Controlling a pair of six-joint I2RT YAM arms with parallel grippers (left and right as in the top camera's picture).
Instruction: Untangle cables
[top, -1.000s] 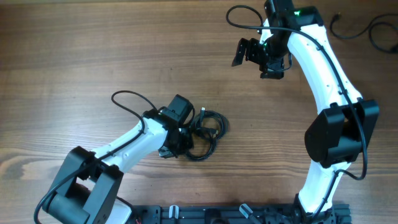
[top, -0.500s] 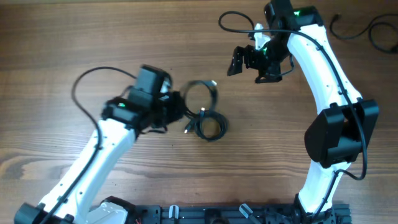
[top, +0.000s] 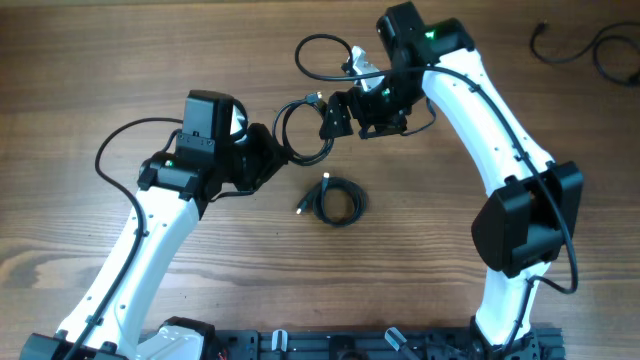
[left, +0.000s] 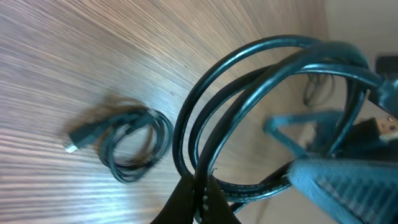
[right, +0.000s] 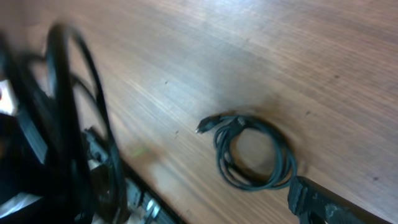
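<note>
Overhead: the left gripper (top: 272, 158) is clamped on the left edge of the lifted coil (top: 300, 130), which hangs off the table (top: 120, 60) at mid-scene. The right gripper (top: 336, 118) sits at that coil's right edge, touching or just beside it, and its jaws are open. The second coil (top: 335, 200) lies flat on the wood just nearer, apart from the lifted one. Loose cords (top: 590, 40) lie at the far right corner, cut off by the frame edge. Judgement: the two bundles look separated from each other, but each is wound in turns, so the uncoiling is left to do. Left wrist: the left gripper (left: 202, 190) is pinched onto one strand of the lifted coil (left: 267, 87). The second coil (left: 127, 146) lies on the table to the left. A metal plug (left: 388, 127) shows at the right edge, and the pale mass beside it is too smeared to identify. Right wrist: the second coil (right: 255, 155) is sharp at centre. The lifted coil (right: 68, 93) is a dark blur at left. Only one finger (right: 317, 199) of this gripper shows, but its jaws are open.
</note>
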